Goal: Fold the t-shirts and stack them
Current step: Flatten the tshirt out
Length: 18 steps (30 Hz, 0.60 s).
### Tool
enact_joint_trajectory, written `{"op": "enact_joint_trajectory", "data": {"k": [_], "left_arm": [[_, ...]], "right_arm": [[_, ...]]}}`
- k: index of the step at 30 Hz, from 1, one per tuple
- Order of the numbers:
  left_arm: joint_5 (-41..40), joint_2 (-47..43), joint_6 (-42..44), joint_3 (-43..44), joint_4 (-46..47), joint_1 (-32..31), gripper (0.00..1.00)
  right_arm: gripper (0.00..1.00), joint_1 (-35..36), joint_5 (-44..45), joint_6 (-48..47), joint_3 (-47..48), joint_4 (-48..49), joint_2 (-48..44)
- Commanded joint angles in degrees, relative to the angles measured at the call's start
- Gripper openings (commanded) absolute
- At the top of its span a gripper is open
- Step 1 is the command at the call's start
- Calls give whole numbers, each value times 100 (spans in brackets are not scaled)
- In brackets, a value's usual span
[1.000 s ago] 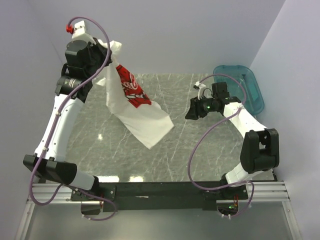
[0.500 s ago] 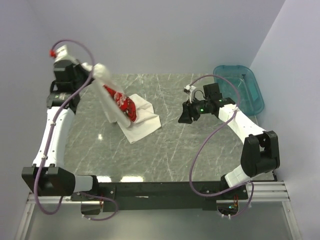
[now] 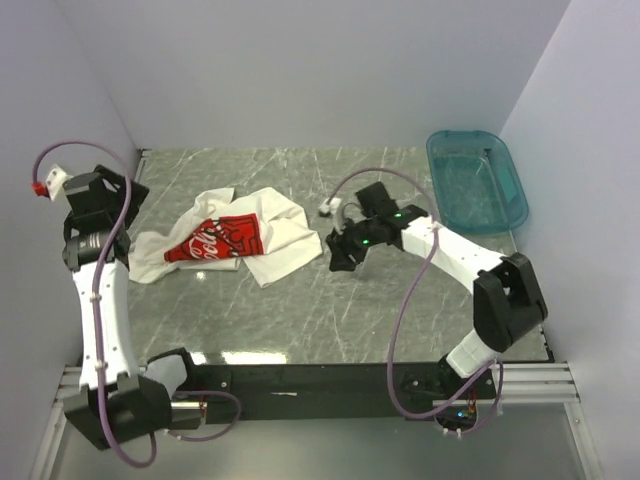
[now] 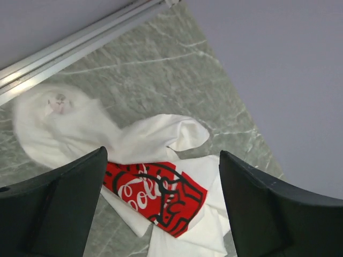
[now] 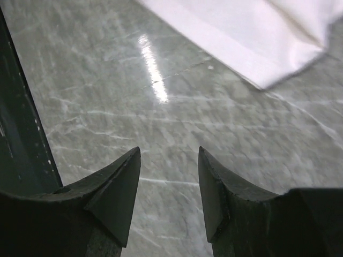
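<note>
One white t-shirt (image 3: 272, 238) with a red Coca-Cola print (image 3: 222, 238) lies crumpled on the left half of the marble table, print facing up. My left gripper (image 3: 112, 192) hangs above the shirt's left end, near the left wall. In the left wrist view its jaws stand wide open (image 4: 162, 155) with nothing between them, and the t-shirt (image 4: 155, 139) lies below on the table. My right gripper (image 3: 340, 257) is just right of the shirt's right edge. It is open (image 5: 169, 151) and empty over bare marble, with a white t-shirt corner (image 5: 257, 37) ahead of it.
A teal plastic basin (image 3: 510, 170) stands at the back right corner of the table. Grey walls close in on the left, back and right. A metal rail (image 4: 80, 40) runs along the table's edge by the wall.
My left gripper opened and let go of the lifted t-shirt, which dropped in a heap onto the table. The left arm swung left and lower. The right gripper moved left toward the shirt.
</note>
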Motion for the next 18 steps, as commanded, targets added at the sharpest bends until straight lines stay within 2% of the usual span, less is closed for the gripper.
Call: {"op": "enact_joint_trajectory", "data": {"k": [1,2,4,6,8,12,18], "left_arm": [[-263,-589,5,-36,-281,2,92],[391,-912,302,-150,-176,-7,92],[1044,-1256,568,-666,359,-7,99],[1843,-1705,901,-1002,737,-41,99],[1804,-2003,1069,-1311,748,-112,99],[1251,-2373,1333,-1723,537,-339,100],[214,-3156,1404,-2234,397,-770,100]], "right_arm": [[54,806,667,-447,393,-178,394],[54,993,782,-500,707,-275,526],[54,1274,1168,-536,1121,-511,1060],[53,1670,1406,-353,1859,-679,1475],[52,1986,1722,-159,2604,-855,2072],[53,2408,1873,403,3521,-1013,2864],[53,2621,2488,1283,4682,-1172,3927]]}}
